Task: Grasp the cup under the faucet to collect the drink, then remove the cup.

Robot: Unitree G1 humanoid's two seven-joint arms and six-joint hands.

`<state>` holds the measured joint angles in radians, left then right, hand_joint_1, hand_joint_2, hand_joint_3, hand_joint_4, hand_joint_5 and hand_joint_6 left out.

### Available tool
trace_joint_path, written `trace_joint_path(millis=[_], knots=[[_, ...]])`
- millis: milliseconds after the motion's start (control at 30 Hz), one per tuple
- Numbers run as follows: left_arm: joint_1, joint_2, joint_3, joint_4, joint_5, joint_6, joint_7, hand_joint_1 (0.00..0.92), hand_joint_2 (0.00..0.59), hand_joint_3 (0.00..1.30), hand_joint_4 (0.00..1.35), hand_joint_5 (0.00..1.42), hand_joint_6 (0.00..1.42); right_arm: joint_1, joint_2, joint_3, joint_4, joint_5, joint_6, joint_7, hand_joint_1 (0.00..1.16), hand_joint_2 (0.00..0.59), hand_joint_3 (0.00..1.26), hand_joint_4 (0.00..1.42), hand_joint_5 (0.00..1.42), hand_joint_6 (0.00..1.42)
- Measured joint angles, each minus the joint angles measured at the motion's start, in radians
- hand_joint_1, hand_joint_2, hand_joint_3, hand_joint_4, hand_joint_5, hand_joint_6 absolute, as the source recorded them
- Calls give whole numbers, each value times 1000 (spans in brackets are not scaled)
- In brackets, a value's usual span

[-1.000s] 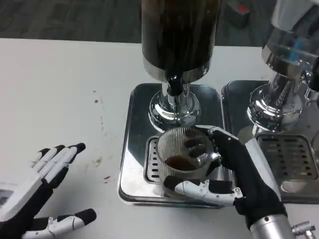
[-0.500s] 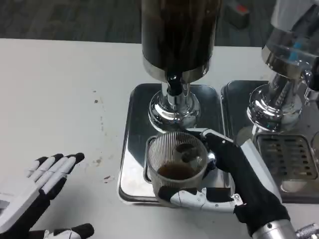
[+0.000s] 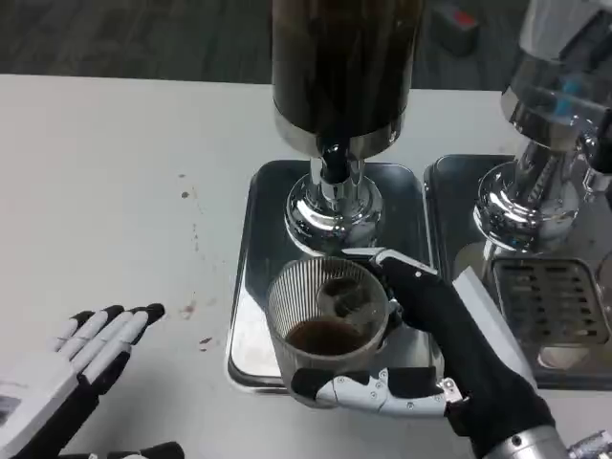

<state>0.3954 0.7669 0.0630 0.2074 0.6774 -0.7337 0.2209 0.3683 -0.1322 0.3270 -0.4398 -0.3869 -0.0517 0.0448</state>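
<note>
A clear ribbed cup [image 3: 326, 320] with dark drink in its bottom is held by my right hand [image 3: 445, 359], fingers wrapped around its far side and thumb along its near base. The cup sits over the front-left part of the steel drip tray [image 3: 263, 220], in front of the black faucet [image 3: 333, 163] of the dark drink dispenser [image 3: 342, 67], no longer straight below the spout. My left hand [image 3: 67, 382] lies open at the lower left, fingers spread, holding nothing.
A second dispenser with a chrome base [image 3: 531, 191] stands at the right on its own tray with a slotted grate [image 3: 555, 301]. White table [image 3: 115, 172] stretches to the left, with a few small stains.
My right hand has drawn the cup toward me and to the left, away from the faucet. The left hand has slipped a little lower in the picture.
</note>
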Motion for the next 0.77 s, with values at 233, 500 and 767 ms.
trace_joint_path(millis=[233, 500, 767], knots=[[15, -12, 0, -14, 0, 1, 0, 0, 91, 0, 0, 0, 0, 17, 0, 5, -7, -3, 0, 0, 1024, 226, 469, 561, 671, 915], [17, -26, -1, -16, -1, 2, 0, 0, 94, 0, 0, 0, 0, 23, 3, 5, -9, -3, 1, 0, 1018, 225, 469, 563, 671, 901], [11, -26, -1, -16, -1, 5, 0, 0, 94, 0, 0, 0, 0, 25, 3, 5, -9, -4, 18, 0, 1016, 225, 469, 563, 671, 893]])
